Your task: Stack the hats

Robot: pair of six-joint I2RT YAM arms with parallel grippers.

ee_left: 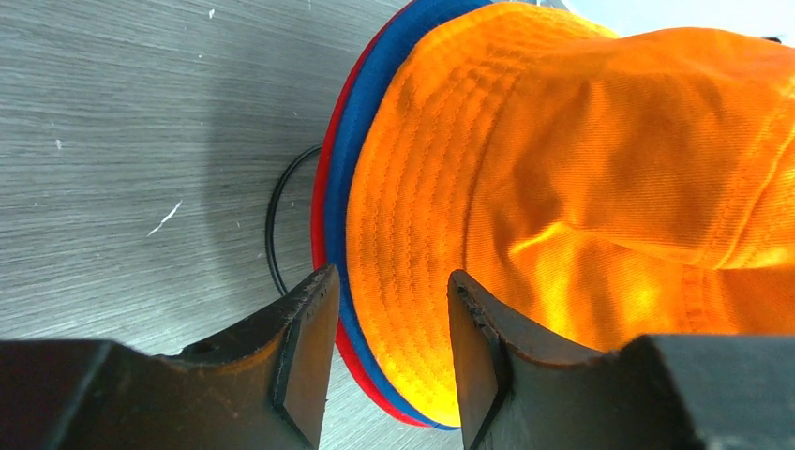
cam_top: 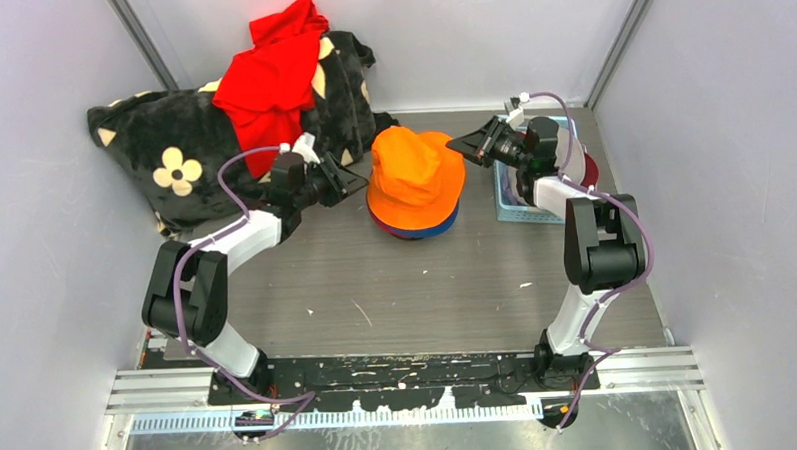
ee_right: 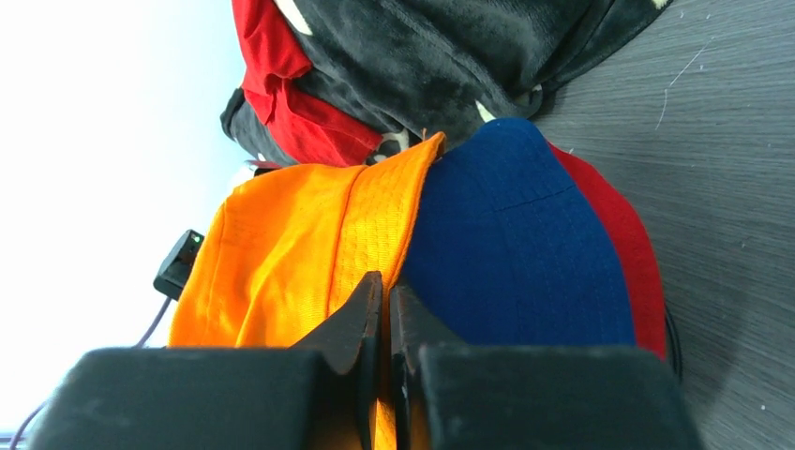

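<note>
An orange hat [cam_top: 413,169] sits on top of a blue hat [ee_right: 516,244] and a red hat [ee_right: 619,244], stacked mid-table. My right gripper [cam_top: 464,143] is shut on the orange hat's right brim [ee_right: 375,225] and holds that edge lifted off the blue crown. My left gripper [cam_top: 351,177] is open at the stack's left side. In the left wrist view its jaws [ee_left: 392,277] stand apart around the orange brim [ee_left: 412,234], with the blue [ee_left: 361,122] and red [ee_left: 323,187] brims just beside the left finger. A maroon hat [cam_top: 590,168] lies in the basket under my right arm.
A blue basket [cam_top: 514,209] stands at the right, partly hidden by my right arm. A black blanket with cream flowers [cam_top: 172,143] is heaped at the back left with a bright red garment [cam_top: 274,69] on it. A thin black ring [ee_left: 274,216] lies under the stack.
</note>
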